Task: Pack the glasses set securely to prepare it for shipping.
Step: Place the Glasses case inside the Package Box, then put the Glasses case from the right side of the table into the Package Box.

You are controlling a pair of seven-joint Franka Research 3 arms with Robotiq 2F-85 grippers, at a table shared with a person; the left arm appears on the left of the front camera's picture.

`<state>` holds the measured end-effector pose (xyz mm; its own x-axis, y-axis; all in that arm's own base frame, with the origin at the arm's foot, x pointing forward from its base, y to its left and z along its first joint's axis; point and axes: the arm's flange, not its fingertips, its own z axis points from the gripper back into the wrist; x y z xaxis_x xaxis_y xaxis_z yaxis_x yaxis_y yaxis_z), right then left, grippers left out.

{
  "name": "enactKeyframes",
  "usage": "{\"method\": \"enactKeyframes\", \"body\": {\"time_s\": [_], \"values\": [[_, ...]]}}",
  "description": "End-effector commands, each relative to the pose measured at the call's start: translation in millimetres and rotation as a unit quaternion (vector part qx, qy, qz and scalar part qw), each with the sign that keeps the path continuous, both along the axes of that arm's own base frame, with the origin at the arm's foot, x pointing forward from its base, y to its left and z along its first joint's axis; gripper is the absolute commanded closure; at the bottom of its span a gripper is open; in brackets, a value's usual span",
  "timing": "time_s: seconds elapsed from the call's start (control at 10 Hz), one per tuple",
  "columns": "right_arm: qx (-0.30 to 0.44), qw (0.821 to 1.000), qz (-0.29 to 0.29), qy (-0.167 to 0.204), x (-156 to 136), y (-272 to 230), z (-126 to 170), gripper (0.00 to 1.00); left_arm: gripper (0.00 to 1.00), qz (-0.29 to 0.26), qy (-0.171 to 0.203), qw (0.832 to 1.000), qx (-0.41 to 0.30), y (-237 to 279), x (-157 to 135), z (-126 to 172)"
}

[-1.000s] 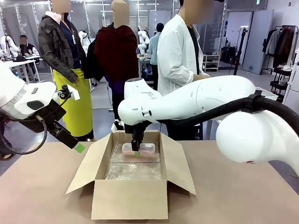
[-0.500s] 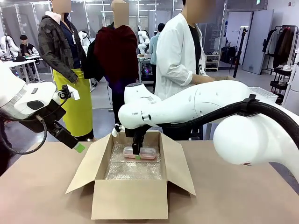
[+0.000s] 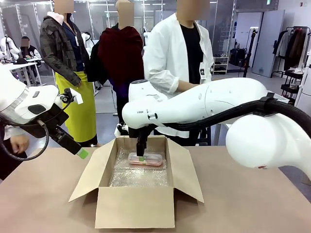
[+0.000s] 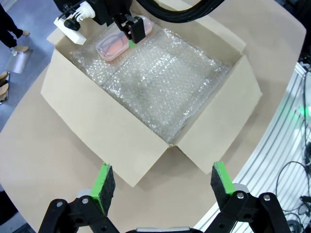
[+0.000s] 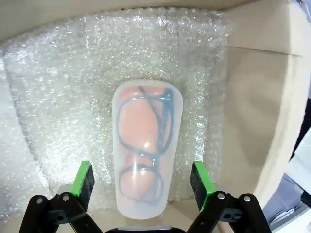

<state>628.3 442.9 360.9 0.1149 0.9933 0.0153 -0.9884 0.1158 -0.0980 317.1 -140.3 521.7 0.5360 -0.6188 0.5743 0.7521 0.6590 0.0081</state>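
Bubble wrap in the box, centre frame: pink case just released.
Right tool has sprung wide, pads clear of the case; left tool gapes empty at frame left. One case looks placed.

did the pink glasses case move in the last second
Yes. The pink glasses case sank slightly inside the cardboard box, onto the bubble wrap; the right gripper is open over it.

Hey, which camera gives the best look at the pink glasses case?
The right wrist view: the pink case lies close up on bubble wrap, spectacle frames clear inside. In the front view it is small, partly behind the right gripper; the left wrist view shows it small too.
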Motion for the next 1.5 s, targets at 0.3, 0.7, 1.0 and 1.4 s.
{"method": "enactKeyframes", "body": {"time_s": [0.3,0.7,1.0,1.4], "values": [[-0.001,1.0,-0.005,0.002,4.0,-0.1,-9.6,0.0,0.0,-0.006,0.0,1.0,-0.003,1.8,0.0,0.6],[-0.001,1.0,-0.005,0.002,4.0,-0.1,-9.6,0.0,0.0,-0.006,0.0,1.0,-0.003,1.8,0.0,0.6],[-0.001,1.0,-0.005,0.002,4.0,-0.1,-9.6,0.0,0.0,-0.006,0.0,1.0,-0.003,1.8,0.0,0.6],[0.011,1.0,-0.012,-0.008,-10.0,-13.9,23.8,0.0,0.0,-0.006,0.0,1.0,-0.003,1.8,0.0,0.6]]}}
